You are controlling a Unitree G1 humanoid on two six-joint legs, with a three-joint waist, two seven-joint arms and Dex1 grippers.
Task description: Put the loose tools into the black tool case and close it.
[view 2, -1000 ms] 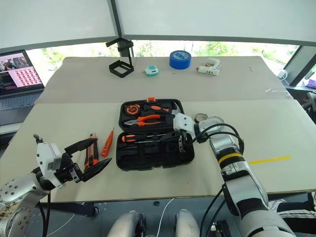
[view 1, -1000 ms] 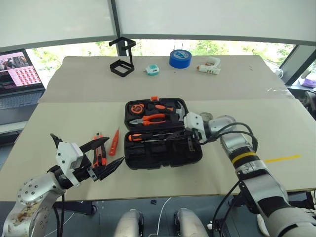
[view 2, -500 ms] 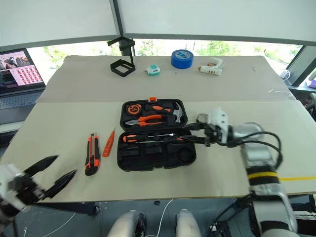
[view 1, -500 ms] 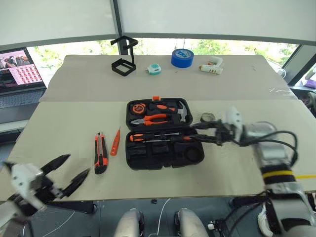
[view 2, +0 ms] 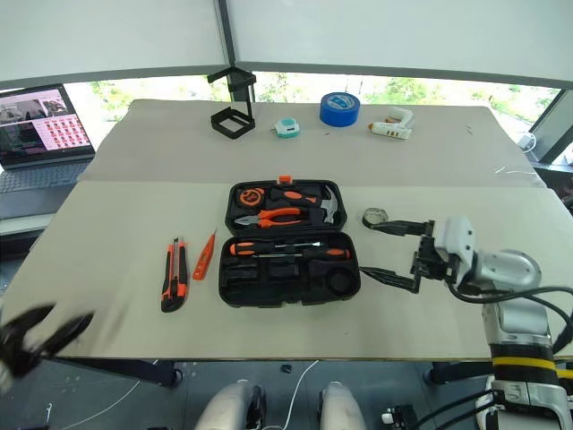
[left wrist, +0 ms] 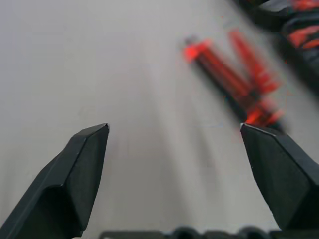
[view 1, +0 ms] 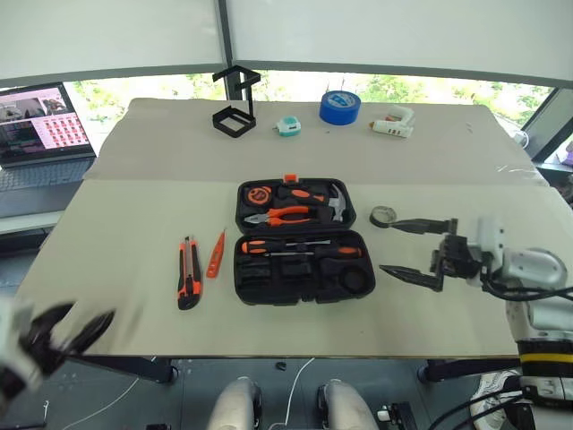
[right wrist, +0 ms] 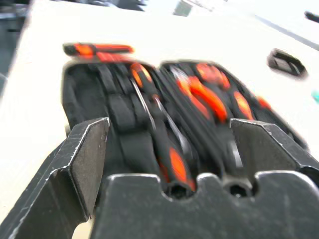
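The right gripper point(view 2: 394, 250) is held with its two black fingers spread wide and nothing between them, at about three o'clock of the black tool case point(view 2: 288, 241), close beside its right edge but apart from it. One fingertip is seen just beside the small dark tape roll point(view 2: 376, 216), which lies on the table point(view 2: 134, 206) at about two o'clock of the case; contact between them cannot be told. The left gripper point(view 2: 40, 338) is seen at the near left edge of the table, at about eight o'clock of the case and well apart from it, its fingers also parted and empty, as is confirmed in the left wrist view. The case lies open and flat near the middle of the table, and two orange-and-black screwdrivers point(view 2: 286, 249) are already seated in the slots of its near half. The utility knife point(view 2: 170, 273) and the slim tester pen point(view 2: 205, 256) are left lying side by side at about nine o'clock of the case. By this reckoning the task is judged to be under half done: the knife, the pen and the tape roll remain to be stowed, and the lid is yet to be closed and latched.
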